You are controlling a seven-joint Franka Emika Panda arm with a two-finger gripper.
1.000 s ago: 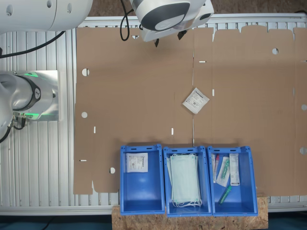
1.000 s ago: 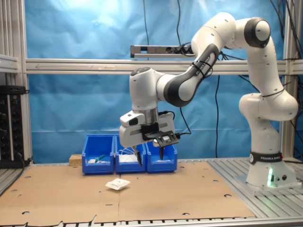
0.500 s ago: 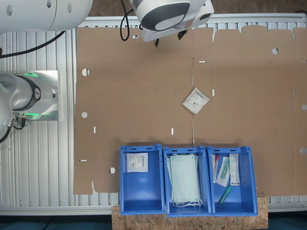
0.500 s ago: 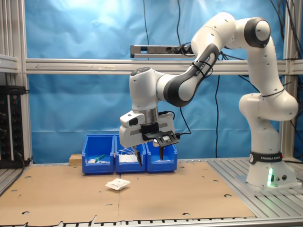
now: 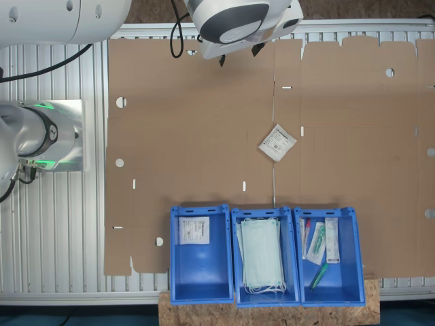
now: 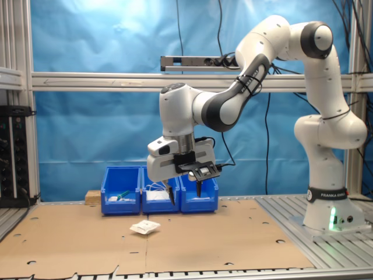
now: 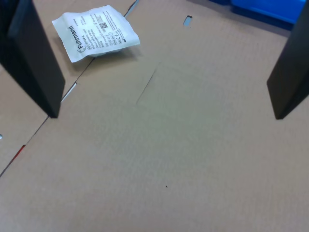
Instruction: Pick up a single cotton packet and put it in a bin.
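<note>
Nothing's budged since a second ago: my gripper (image 6: pixel 183 192) hangs wide open, empty, beside the cotton packet (image 6: pixel 145 227), so I'd center over it before dropping.

Dark print runs in lines across the cotton packet (image 7: pixel 95 31) in the wrist view, with a bold word along one edge and a small square code. In the first exterior view, the packet lying in the bin (image 5: pixel 201 272) carries print too small to read. In the second exterior view, pale lettering sits on the arm's base band (image 6: pixel 326 191).
</note>
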